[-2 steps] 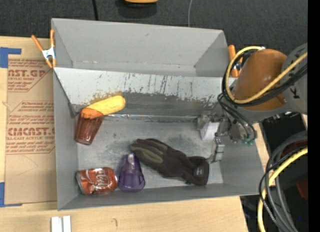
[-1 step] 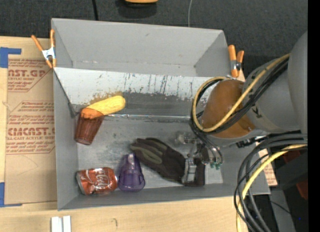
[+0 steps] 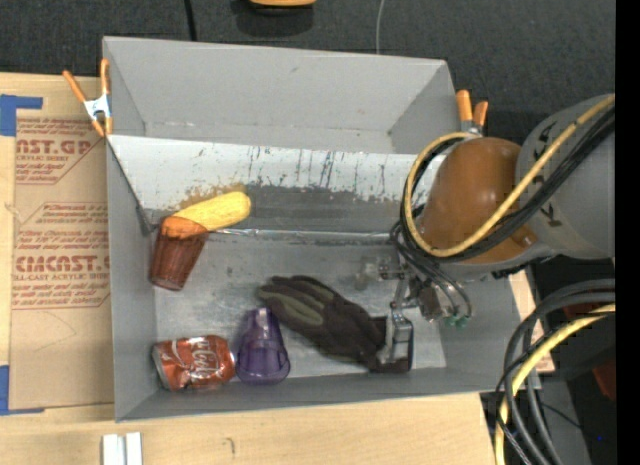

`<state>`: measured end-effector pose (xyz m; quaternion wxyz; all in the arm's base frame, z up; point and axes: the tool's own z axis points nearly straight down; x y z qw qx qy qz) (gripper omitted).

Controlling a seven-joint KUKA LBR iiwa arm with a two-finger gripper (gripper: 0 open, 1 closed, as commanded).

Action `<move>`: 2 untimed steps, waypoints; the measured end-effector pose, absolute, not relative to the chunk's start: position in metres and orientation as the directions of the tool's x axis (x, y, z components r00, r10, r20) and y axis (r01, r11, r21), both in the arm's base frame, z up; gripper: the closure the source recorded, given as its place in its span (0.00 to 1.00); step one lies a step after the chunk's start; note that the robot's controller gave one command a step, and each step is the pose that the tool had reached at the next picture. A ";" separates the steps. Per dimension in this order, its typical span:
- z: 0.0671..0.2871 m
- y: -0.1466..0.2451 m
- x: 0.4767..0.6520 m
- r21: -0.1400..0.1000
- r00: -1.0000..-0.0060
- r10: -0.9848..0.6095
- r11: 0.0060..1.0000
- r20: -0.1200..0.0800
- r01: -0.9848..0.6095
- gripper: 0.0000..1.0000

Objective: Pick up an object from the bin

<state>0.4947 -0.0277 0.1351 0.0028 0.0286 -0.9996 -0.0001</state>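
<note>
looming closest is the robot's wrist, its orange cover (image 3: 480,203) ringed by looped cables, reaching in from the right. under it the end effector (image 3: 400,341) is down near the floor of the grey metal bin (image 3: 280,93), right at the cuff end of a dark glove (image 3: 325,315). whether it is spread or pressed together i cannot tell.

i count five things in the bin, one of each. the glove lies flat in the front right part of the floor. its long axis slants from upper left to lower right, with the fingers pointing left and the cuff by the end effector. just beside its fingertips sits a purple see-through plastic vessel (image 3: 262,348), touching a crushed red soda can (image 3: 195,363) in the front left corner. by the left wall lies a reddish-brown tumbler (image 3: 175,255), with a yellow cob-shaped toy (image 3: 212,211) against its upper end.
</note>
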 end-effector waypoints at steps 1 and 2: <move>0.129 -0.004 0.499 0.001 -0.978 0.209 0.978 -0.004 0.209 0.00; 0.093 -0.006 0.488 0.000 -0.973 0.229 0.973 0.001 0.229 0.00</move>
